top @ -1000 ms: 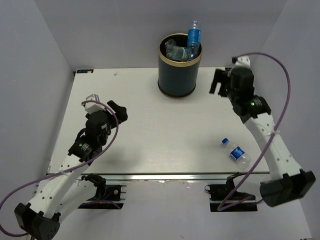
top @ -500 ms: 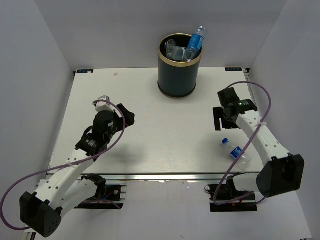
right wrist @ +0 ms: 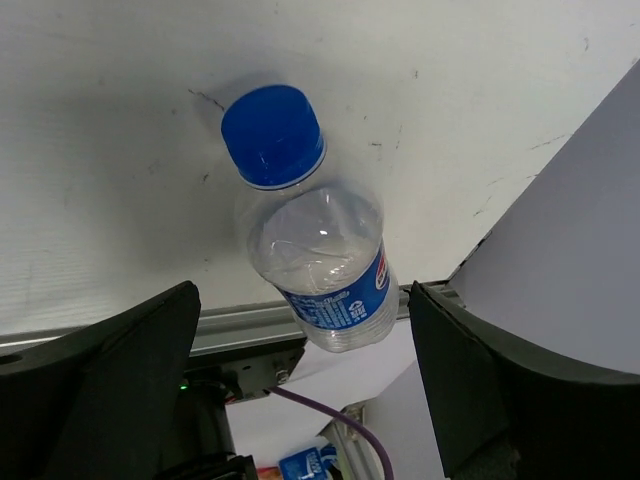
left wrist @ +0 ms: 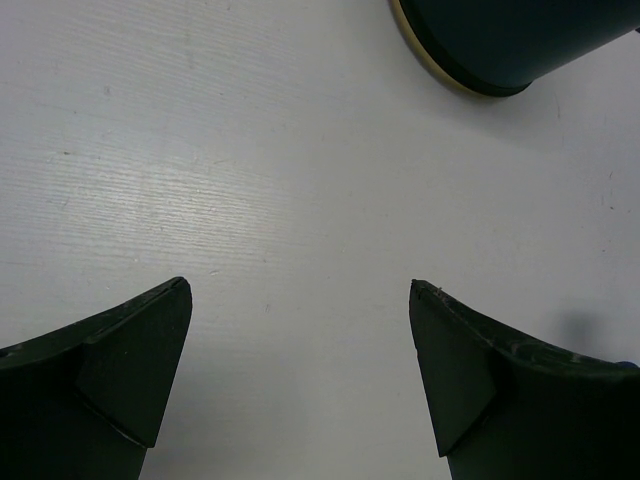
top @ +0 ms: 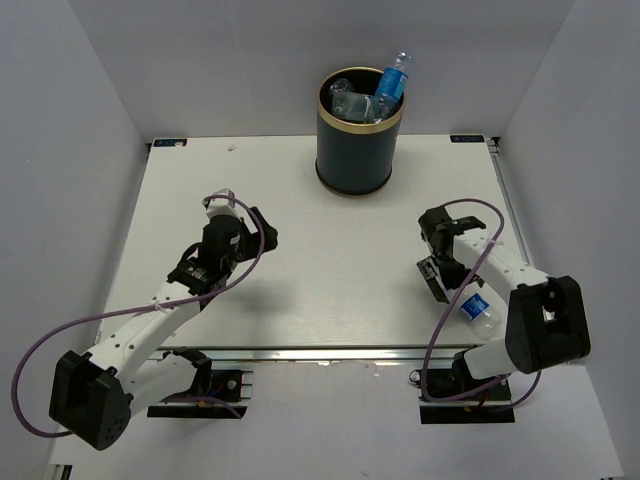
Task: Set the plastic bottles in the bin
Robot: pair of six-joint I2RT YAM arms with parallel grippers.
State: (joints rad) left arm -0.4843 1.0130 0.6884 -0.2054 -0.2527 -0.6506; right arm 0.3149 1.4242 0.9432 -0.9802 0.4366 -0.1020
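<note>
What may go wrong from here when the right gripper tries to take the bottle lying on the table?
1. The bottle lies on its side close to the near edge of the table; a touch from one finger of the open right gripper might roll it off.
2. The bin looks crowded, with a tilted bottle poking above its rim, so another might not settle and could fall out.
</note>
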